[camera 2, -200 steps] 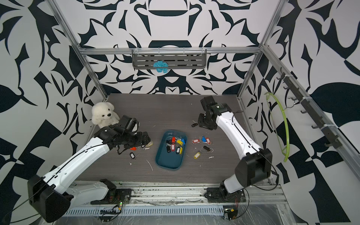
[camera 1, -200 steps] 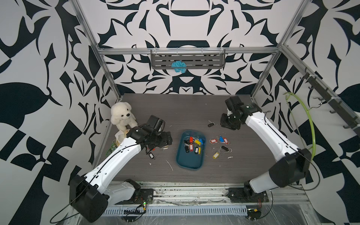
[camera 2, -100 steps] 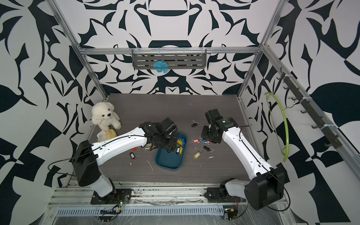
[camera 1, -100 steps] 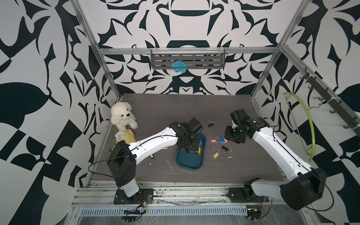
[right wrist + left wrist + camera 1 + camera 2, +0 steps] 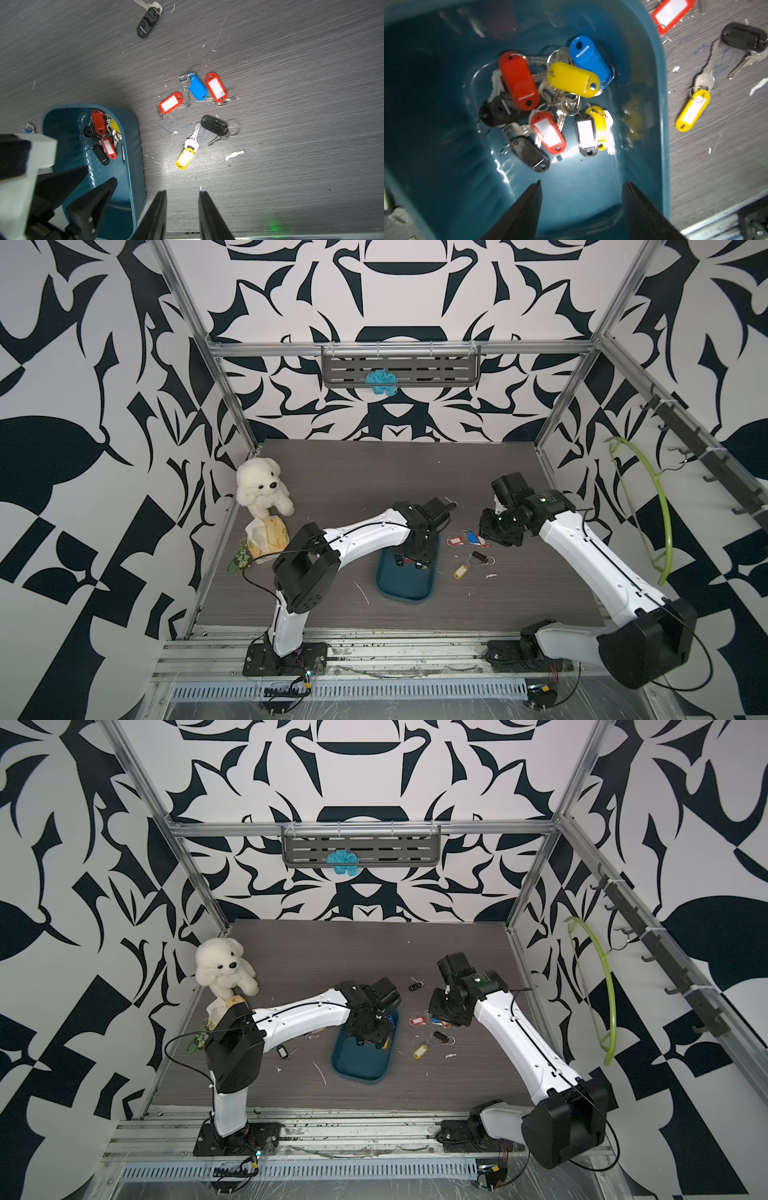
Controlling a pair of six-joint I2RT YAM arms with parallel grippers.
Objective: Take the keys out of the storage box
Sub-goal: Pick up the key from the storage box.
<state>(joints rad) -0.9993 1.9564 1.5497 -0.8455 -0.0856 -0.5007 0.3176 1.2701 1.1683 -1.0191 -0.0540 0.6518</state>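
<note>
The storage box (image 5: 405, 588) is a shallow teal tray in the middle of the table, seen in both top views (image 5: 358, 1063). A pile of keys (image 5: 560, 97) with red, yellow, blue and black tags lies at its far end. My left gripper (image 5: 582, 182) hangs open over the box's floor just short of the pile, with nothing between its fingers. More keys (image 5: 195, 89) lie loose on the table right of the box (image 5: 133, 145). My right gripper (image 5: 182, 192) hovers above the bare table beside them, its jaws a little apart and empty.
A white plush bear (image 5: 262, 489), a tissue pack (image 5: 268, 536) and a green charm (image 5: 237, 563) sit at the left edge. Single black-tagged keys lie left of the box (image 5: 284, 1052) and behind it (image 5: 414, 986). A grey shelf (image 5: 401, 369) hangs on the back wall.
My left arm has swung from the table's left side to over the box, and its jaws have narrowed somewhat. My right arm has come forward and lower, over the loose keys.
</note>
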